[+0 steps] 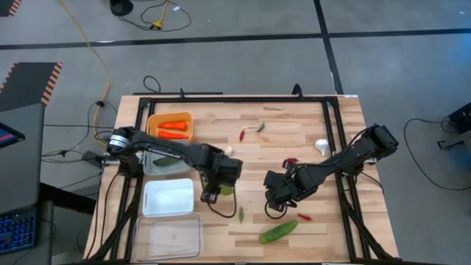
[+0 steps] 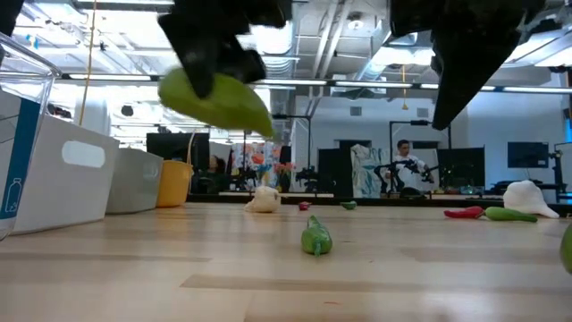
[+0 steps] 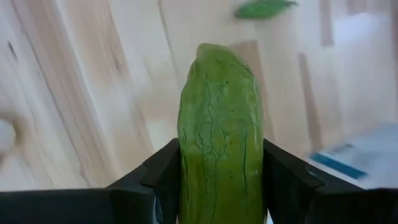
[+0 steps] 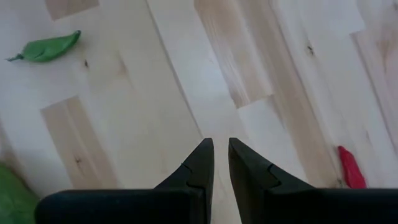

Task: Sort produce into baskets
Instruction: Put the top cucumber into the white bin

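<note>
We note the left pincer point(image 1: 223, 189) pinching a cucumber point(image 3: 219, 130) off the desk point(image 1: 294, 125), just beside the white basket point(image 1: 168, 197), while the right pincer point(image 4: 221, 163), fingers apparently almost pressed together, hovers mid-desk.

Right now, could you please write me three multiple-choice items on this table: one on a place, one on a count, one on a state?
1. Where do the carrots lie?
A. orange basket
B. white basket
C. bare table
2. How many cucumbers show?
A. one
B. two
C. three
3. What is the left gripper doing?
A. hanging open
B. holding a cucumber
C. holding garlic

1 A: both sit inside it.
2 C: one gripped, one in the grey basket, one loose.
3 B: its fingers clamp the green body.
</note>
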Tool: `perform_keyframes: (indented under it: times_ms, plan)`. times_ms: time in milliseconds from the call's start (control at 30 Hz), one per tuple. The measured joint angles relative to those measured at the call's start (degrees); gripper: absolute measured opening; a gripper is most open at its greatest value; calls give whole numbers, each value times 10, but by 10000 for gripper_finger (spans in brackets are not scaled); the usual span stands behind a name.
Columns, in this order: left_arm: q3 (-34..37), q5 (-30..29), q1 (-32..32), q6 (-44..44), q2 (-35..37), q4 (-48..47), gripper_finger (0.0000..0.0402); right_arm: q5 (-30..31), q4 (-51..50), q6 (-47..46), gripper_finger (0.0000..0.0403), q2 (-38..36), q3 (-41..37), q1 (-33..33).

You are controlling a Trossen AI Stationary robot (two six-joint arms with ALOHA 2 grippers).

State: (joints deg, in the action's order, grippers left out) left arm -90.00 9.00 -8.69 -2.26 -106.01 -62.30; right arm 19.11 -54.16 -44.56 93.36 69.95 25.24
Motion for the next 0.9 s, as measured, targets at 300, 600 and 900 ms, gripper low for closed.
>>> perform_keyframes:
  times_ms: [300,600,900]
  plan:
    - [5,-102,-63,125,84,-128,165,0,7,0,75,0,0,6]
    - [21,-204,-154,305,138,-210,165,0,10,0,75,0,0,5]
    - [185,-204,-237,447,180,-134,165,0,10,28,78,0,0,5]
